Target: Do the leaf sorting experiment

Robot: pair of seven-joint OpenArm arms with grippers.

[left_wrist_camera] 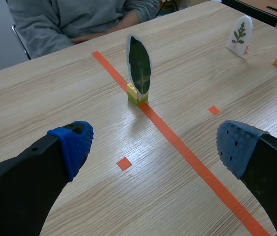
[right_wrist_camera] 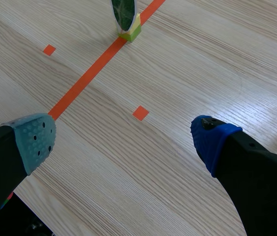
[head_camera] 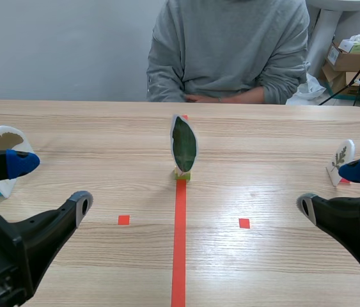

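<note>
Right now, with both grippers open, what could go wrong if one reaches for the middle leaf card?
The dark green leaf card stands tall on a small yellow-green block, so a sideways nudge could tip it. The right gripper sits close to the small leaf card beside it and might knock it.

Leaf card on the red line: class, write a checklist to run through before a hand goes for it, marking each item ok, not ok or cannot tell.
1. Leaf card upright in its yellow-green block: ok.
2. Left hand open, holding nothing: ok.
3. Right hand open, holding nothing: ok.
4. Table between hands and card free of obstacles: ok.
5. Person's hands back at the far edge: ok.
6. Block holds the card firmly: cannot tell.
</note>
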